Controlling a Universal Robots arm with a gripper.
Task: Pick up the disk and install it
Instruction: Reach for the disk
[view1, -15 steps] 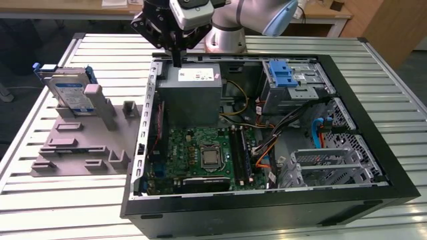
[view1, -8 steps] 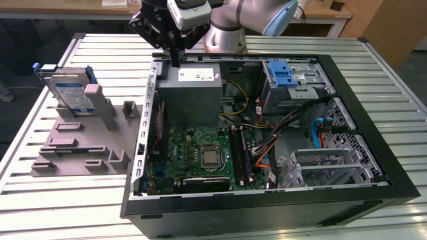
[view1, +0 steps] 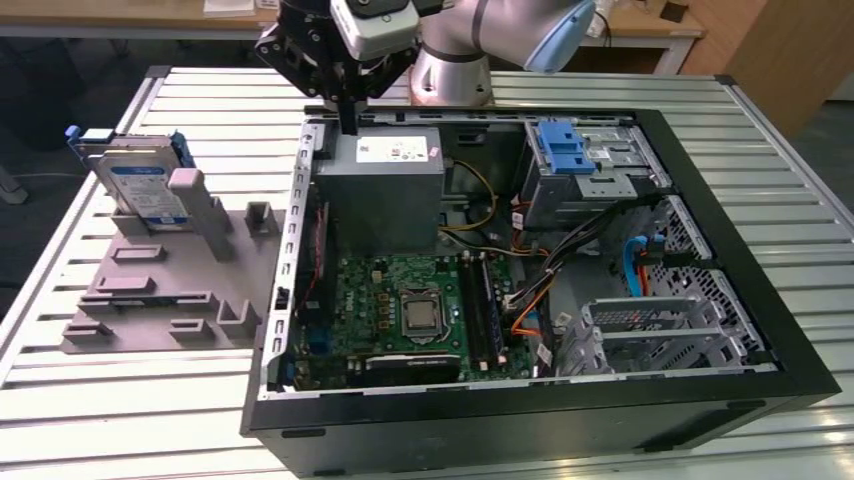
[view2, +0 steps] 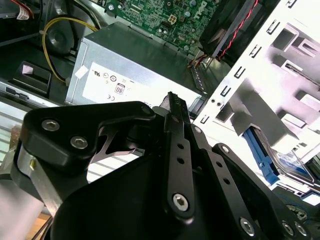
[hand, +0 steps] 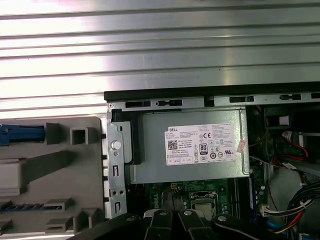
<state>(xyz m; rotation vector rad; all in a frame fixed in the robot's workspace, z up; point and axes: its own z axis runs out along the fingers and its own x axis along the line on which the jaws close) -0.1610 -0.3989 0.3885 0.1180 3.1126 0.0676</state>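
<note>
The black pincer (view1: 350, 128) is hanging closed and empty by the big grey metal box (view1: 380, 195). The flat silver blue-framed disk (view1: 144, 190) is standing well apart.

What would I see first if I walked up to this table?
The big open computer case in the middle, with its green board showing inside. A robot arm hangs its shut jaws over the grey box in the case. On the exterior view's left, the disk stands upright in a grey holder.

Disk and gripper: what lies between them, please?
In the exterior view, bare table slats and the case's side wall lie between the gripper and the disk, which stands in a grey holder.
</note>
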